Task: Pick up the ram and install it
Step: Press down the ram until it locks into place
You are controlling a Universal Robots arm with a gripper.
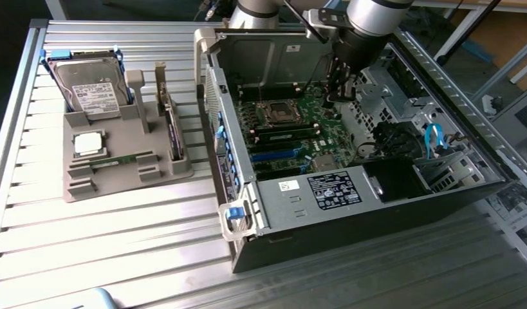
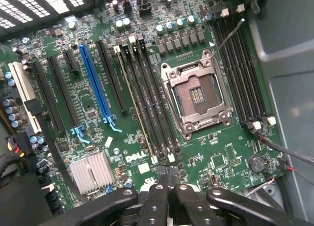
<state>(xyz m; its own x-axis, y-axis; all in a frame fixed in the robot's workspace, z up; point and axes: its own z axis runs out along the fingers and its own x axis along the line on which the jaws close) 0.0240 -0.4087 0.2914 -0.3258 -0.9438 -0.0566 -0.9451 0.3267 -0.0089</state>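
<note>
A long thin green ram point(image 1: 285, 136) stands edge-up in a memory slot of the motherboard point(image 1: 319, 112), just beside the empty processor socket point(image 1: 276, 112). In the wrist view the ram point(image 2: 137, 105) shows as a narrow strip with a gold edge between the black slots, next to the socket point(image 2: 196, 96). My gripper point(image 1: 338, 95) hangs inside the open computer case, above the board and a little off from the ram. In the wrist view the gripper point(image 2: 169, 183) is shut, its black fingers point(image 2: 153, 199) pressed together with nothing between them.
On the exterior view's left, a grey holder point(image 1: 83, 187) carries a hard drive point(image 1: 90, 90), a square silver processor chip point(image 1: 88, 143), another green stick point(image 1: 107, 163) and an upright card point(image 1: 168, 119). The case walls point(image 1: 213, 96), drive bays and cables point(image 1: 435, 141) close in around the board.
</note>
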